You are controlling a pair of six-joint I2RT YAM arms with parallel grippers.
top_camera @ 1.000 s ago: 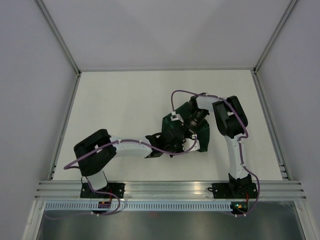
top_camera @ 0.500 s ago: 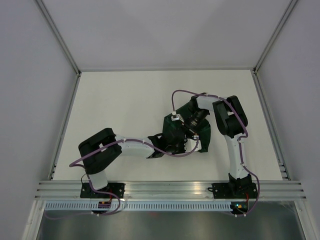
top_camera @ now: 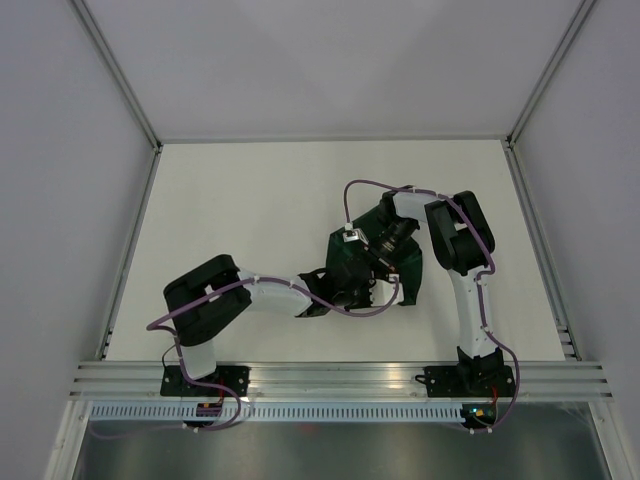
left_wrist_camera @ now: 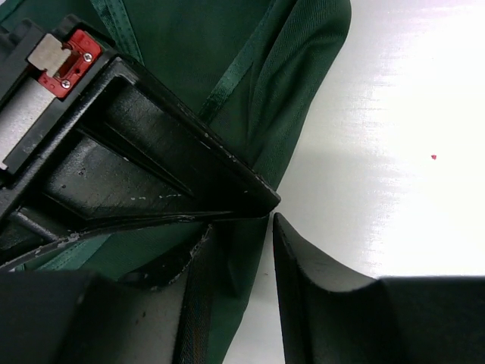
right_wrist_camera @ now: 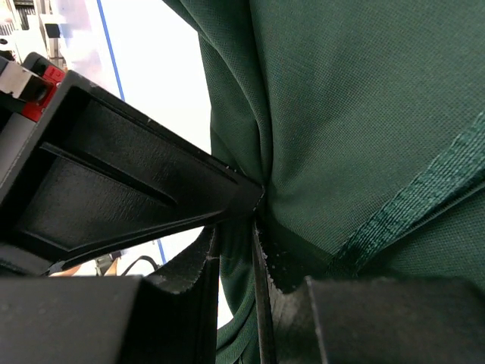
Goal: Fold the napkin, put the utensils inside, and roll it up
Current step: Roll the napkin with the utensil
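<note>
Green napkin [top_camera: 408, 278], bunched, lies centre-right on the white counter [top_camera: 250, 200] between both arms. Left gripper [left_wrist_camera: 265, 220]: jaws partly open, at the napkin's edge. Right gripper [right_wrist_camera: 256, 216]: jaws narrow, clamping a fold of it.

The left arm's black elbow [top_camera: 203, 297] has slid toward 3 o'clock, nearer the napkin [top_camera: 385, 262]. Its purple cable [top_camera: 262, 284] went along with it.

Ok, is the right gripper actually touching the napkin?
Touching. The right wrist view shows the right gripper closed on a bunched fold of the napkin, cloth pinched at its tips.
</note>
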